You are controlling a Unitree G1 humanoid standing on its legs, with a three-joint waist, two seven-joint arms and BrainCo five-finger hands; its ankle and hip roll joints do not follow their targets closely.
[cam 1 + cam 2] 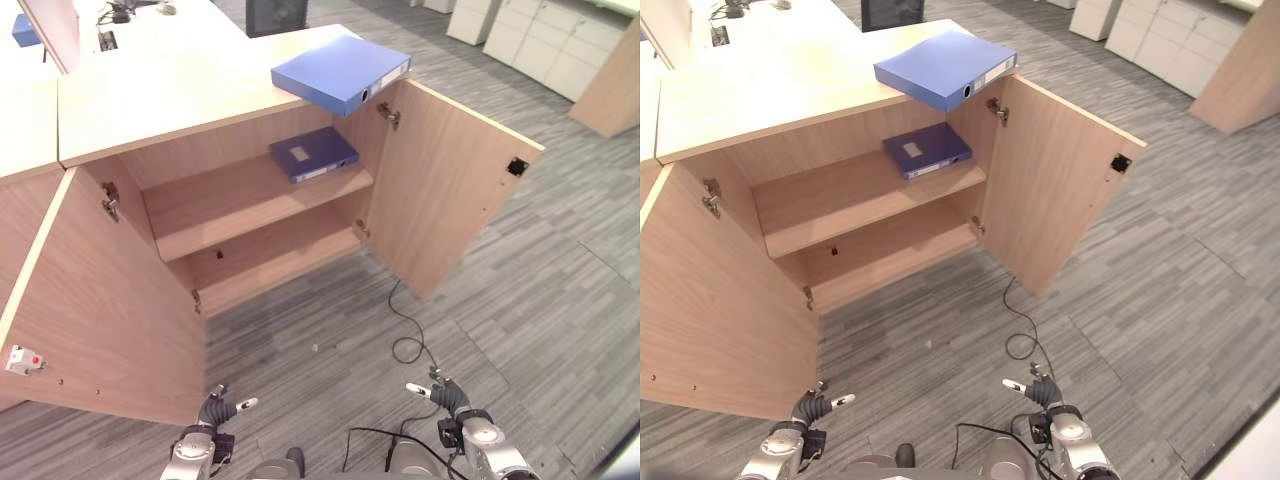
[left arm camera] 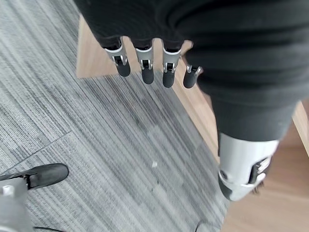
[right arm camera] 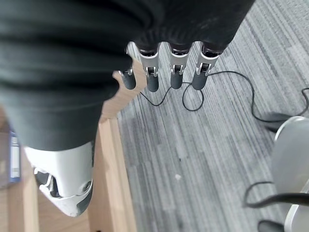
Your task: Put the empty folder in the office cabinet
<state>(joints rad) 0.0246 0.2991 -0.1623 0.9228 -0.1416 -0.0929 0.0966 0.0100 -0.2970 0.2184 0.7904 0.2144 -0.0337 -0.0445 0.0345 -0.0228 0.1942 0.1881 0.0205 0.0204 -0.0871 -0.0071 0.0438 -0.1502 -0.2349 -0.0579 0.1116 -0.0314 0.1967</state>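
On top of the open cabinet (image 1: 440, 190), overhanging its edge, lies the blue binder (image 1: 340, 72); a second folder (image 1: 313, 153) lies on the upper shelf. Left hand (image 1: 214, 410) and right hand (image 1: 447, 395) hang low, fingers relaxed, empty. Next comes reaching up to grasp the binder.

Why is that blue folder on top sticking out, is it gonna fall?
The blue folder on the cabinet top hangs its corner past the edge, above the open right door. It looks askew and might tip. Both hands hang low, empty.
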